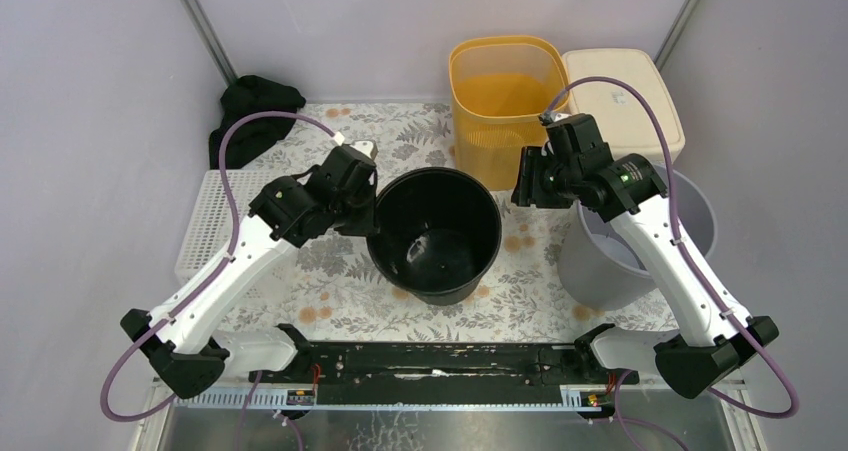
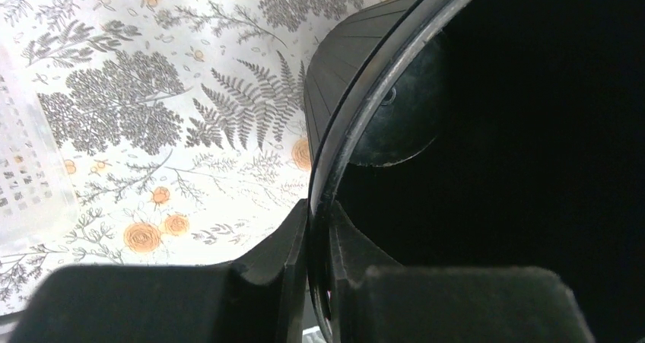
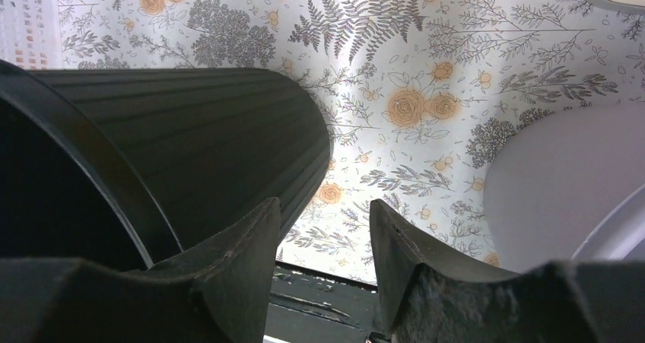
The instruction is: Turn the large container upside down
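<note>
**Bucket** (image 1: 440, 241): black, ribbed outer wall. It stood upright at mid-table with its mouth open to the top camera, not yet inverted.

**Left gripper** (image 2: 310, 221): clenched on the bucket's left rim, with one finger outside the wall and one inside. The rim was pinched tight between them.

**Right gripper** (image 3: 323, 214): jaws apart, with nothing between them but the table cover seen below. It hung just beside the bucket's right rim. The ribbed wall lay just outside one finger, and contact could not be told.

**Table cover** (image 1: 350, 301): white, printed with grey ferns and orange flowers. It lay under the bucket.

**Yellow bin** (image 1: 480, 151): open-topped, at the far edge just behind the bucket.

**Cream box** (image 1: 610, 106): lidded, beside the yellow bin on its right.

**Grey pail** (image 1: 600, 271): to the right of the bucket and partly under the right arm. Its wall showed in the right wrist view.

**Black rag** (image 1: 250, 111): bunched at the far left corner.

**White tray** (image 1: 205, 221): perforated, at the left edge of the table.
</note>
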`<action>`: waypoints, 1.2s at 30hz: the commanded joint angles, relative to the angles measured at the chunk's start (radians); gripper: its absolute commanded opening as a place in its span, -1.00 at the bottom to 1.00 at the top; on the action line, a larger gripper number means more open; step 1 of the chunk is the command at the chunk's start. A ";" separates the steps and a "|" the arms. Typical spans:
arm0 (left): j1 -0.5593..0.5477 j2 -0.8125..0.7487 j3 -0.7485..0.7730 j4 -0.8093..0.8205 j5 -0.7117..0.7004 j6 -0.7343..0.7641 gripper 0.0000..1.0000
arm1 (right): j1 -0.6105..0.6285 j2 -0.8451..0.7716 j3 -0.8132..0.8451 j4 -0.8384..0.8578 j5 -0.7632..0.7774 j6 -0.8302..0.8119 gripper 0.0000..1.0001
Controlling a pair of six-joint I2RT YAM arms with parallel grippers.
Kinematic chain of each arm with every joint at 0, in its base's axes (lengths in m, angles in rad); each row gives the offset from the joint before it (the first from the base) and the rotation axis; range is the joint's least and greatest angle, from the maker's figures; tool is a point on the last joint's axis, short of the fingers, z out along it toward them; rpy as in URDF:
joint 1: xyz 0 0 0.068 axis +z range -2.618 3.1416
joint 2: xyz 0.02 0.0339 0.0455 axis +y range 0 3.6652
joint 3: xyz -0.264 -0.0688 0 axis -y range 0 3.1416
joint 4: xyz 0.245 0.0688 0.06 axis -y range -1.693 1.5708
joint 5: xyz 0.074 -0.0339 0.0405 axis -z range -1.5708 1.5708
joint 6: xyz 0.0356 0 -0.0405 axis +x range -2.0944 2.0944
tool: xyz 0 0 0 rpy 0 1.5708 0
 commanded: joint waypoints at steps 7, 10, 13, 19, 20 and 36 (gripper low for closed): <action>-0.149 0.045 0.060 -0.044 -0.022 -0.094 -0.65 | -0.003 -0.013 0.061 0.005 -0.022 0.015 0.07; -0.168 0.057 0.067 -0.034 -0.027 -0.101 -0.56 | -0.004 -0.013 0.069 -0.003 -0.022 0.013 0.07; -0.171 0.060 0.068 -0.026 -0.024 -0.099 -0.14 | -0.003 -0.013 0.076 -0.006 -0.025 0.013 0.07; -0.170 0.062 0.084 0.010 0.012 -0.083 0.25 | -0.004 -0.009 0.088 -0.011 -0.039 0.015 0.07; -0.171 0.064 0.089 0.012 0.016 -0.081 0.29 | -0.004 -0.008 0.091 -0.011 -0.046 0.017 0.07; -0.153 0.010 0.284 -0.066 -0.156 -0.066 1.00 | 0.071 0.030 0.272 -0.056 -0.167 0.028 0.09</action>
